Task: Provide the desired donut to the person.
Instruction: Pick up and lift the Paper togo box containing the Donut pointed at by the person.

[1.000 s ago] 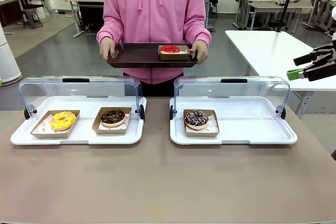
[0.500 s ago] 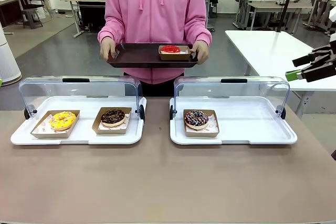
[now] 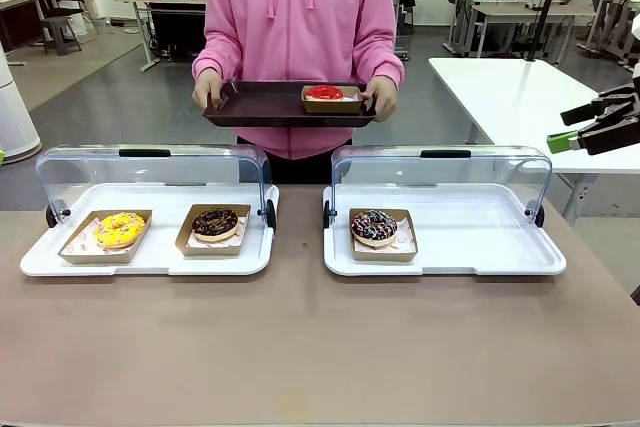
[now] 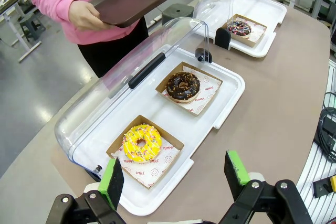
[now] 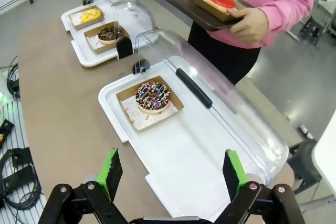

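The red donut [image 3: 324, 93] sits in its paper box on the dark tray [image 3: 260, 109] the person [image 3: 300, 7] holds, far ahead of both tools. By the look of it, one serving is made. The right tool [image 5: 172, 170] hangs released and empty, raised above the desk [image 3: 300, 347], with the sprinkled donut [image 5: 153, 96] below and ahead of it. The left tool [image 4: 175, 172] is spread too, holding nothing. The yellow donut [image 4: 141, 142] lies just ahead of it and the chocolate donut [image 4: 182, 85] beyond. If another is wanted, I'd pinch the paper box's rim, never the icing, and lift level, clear of the raised lid [image 5: 226, 103]. The desk is plain brown; a lab with more tables lies behind.
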Tool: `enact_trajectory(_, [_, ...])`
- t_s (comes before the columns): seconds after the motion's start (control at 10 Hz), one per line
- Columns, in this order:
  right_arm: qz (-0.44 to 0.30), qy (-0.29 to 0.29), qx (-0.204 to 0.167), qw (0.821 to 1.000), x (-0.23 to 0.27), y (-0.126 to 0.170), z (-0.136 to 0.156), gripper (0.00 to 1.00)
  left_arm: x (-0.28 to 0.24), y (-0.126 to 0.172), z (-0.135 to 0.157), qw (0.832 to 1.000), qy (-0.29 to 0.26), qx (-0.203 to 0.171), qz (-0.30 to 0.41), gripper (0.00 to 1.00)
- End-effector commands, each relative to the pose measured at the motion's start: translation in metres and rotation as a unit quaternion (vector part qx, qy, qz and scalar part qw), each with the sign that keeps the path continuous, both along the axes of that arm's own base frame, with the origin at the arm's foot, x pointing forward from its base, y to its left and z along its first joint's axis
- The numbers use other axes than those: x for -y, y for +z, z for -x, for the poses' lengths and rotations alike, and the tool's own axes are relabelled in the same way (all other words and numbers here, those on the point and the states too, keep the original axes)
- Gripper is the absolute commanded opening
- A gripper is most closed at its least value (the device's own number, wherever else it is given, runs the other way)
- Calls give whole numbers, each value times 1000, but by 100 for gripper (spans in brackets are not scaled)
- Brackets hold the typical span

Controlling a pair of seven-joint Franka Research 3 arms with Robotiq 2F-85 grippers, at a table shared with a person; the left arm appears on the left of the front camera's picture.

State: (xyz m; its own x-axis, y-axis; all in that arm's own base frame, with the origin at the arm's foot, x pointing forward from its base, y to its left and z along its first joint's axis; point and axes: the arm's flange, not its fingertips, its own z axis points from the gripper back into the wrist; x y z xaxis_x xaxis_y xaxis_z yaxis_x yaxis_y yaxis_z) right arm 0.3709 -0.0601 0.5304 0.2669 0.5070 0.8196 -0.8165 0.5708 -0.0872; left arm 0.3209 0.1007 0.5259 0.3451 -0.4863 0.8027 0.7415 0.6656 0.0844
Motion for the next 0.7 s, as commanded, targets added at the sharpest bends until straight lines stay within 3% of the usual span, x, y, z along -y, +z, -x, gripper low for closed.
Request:
enact_trajectory(0.0, [-5,3,3,1000,-2,0,0,100,-1,0,0,1000,-1,0,6,100])
enact_trajectory(0.6, [-5,3,3,1000,-2,0,0,100,-1,0,0,1000,-1,0,6,100])
